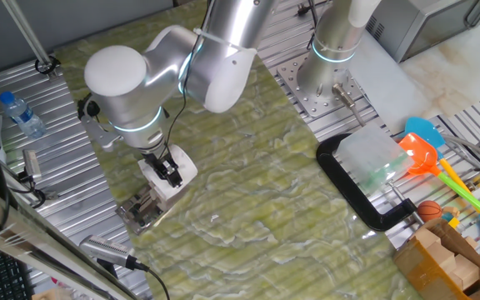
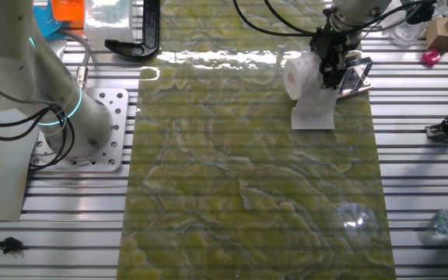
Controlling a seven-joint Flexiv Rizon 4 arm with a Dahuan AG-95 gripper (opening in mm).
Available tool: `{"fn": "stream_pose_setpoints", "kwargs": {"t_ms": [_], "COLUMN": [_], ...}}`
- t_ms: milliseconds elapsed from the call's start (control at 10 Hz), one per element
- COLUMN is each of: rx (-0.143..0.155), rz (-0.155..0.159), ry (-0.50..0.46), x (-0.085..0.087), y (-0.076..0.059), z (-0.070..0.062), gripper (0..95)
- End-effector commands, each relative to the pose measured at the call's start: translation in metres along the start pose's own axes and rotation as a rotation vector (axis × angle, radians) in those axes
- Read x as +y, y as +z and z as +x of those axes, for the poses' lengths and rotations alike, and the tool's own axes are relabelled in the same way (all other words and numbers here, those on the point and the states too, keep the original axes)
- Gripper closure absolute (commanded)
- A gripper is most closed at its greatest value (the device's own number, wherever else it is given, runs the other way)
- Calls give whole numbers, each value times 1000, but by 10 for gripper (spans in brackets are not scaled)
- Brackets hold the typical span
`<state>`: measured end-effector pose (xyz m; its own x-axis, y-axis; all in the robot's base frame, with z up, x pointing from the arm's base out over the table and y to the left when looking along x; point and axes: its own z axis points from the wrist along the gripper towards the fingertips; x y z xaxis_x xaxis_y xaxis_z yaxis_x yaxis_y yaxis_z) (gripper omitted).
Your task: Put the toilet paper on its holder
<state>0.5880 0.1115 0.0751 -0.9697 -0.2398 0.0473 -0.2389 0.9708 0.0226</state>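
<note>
Here, left to right in the other fixed view: toilet paper (image 2: 299, 75) held up just beside the holder (image 2: 355, 80), loose tail hanging to the green mat (image 2: 247, 187), gripper (image 2: 329, 64) pinching the roll's right end. Probably mid-placement, roll not yet threaded. Next, needs the core lined up with the bar, then slid on before letting go.

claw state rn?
Claw: shut on the plump white toilet paper roll, beside the shiny silver metal holder.
</note>
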Motion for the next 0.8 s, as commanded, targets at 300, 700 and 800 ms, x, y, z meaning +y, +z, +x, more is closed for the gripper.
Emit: {"fn": "stream_pose_setpoints", "kwargs": {"t_ms": [300, 700, 800], "rx": [-12, 12, 10], "rz": [4, 10, 10], "ry": [-15, -15, -12], "x": [-3, 0, 1], "y": [11, -1, -6], "z": [0, 0, 0], "gripper": [950, 950, 950]}}
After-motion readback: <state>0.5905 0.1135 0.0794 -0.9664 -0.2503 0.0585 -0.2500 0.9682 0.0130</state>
